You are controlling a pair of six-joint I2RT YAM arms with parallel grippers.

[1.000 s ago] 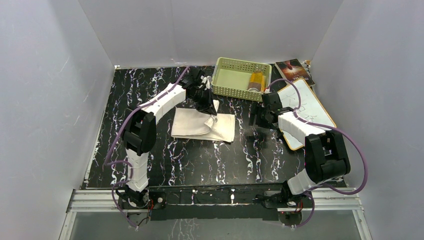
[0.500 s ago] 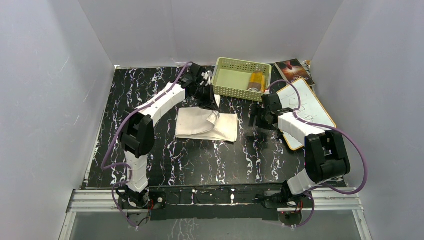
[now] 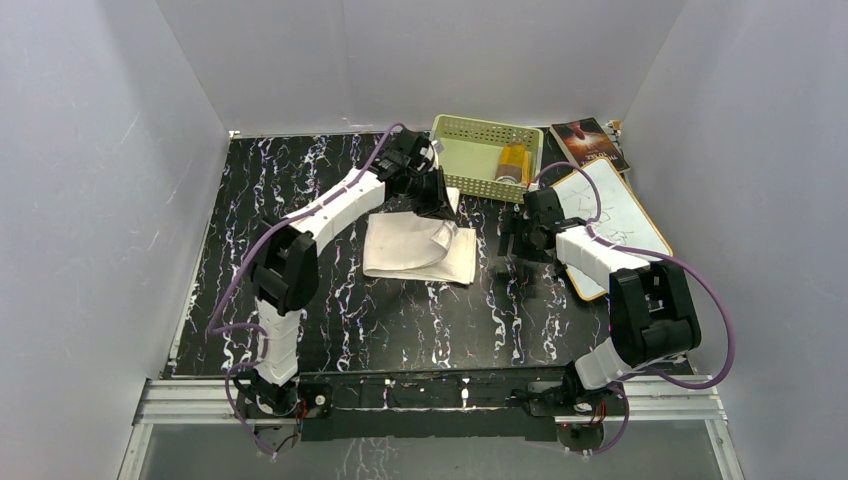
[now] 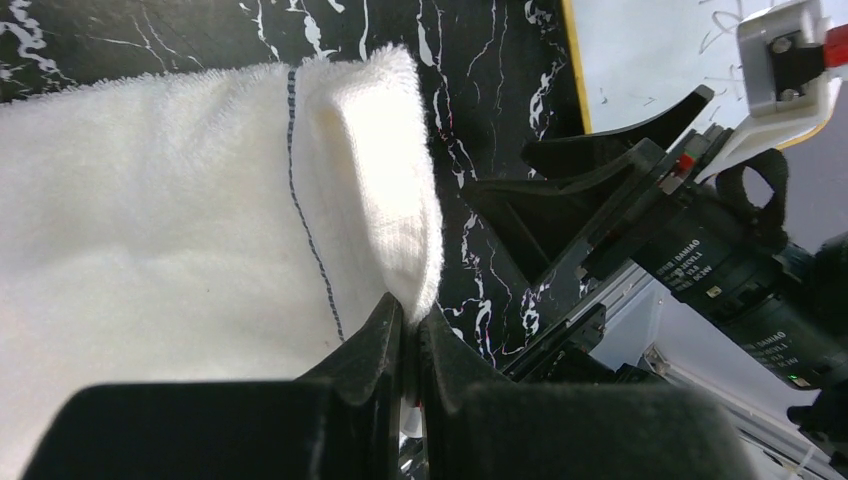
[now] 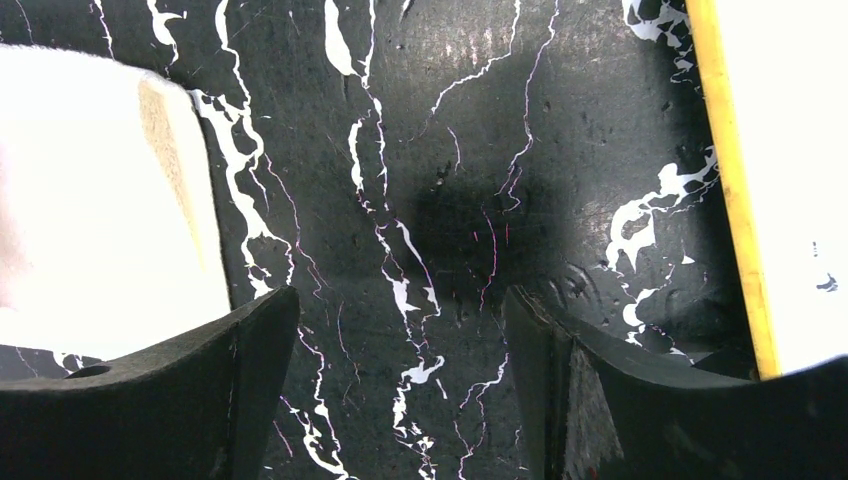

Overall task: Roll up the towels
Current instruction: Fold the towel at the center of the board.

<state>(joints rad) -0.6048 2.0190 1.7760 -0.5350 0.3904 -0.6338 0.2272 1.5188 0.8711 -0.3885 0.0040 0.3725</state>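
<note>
Cream-white terry, nubby, with a thin dark stitch line. My left gripper (image 4: 408, 322) is pinched tight on a folded corner of the long towel (image 3: 420, 250), mid-table on black veined marble (image 3: 300, 200). The right gripper (image 5: 400, 300) hangs spread apart, empty, just beside it. The mustard towel (image 3: 512, 163) sits in the perforated green basket (image 3: 470, 130) — motor print reads DAMIAO.

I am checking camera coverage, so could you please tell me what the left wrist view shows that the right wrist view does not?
Only the left wrist view shows the left claw shut on a lifted edge of the white towel, the blue stitch line and the right arm beyond. Both wrist views show the right claw open over bare table, holding nothing. Both show the white towel, the black marbled table and the orange-rimmed white board.
</note>
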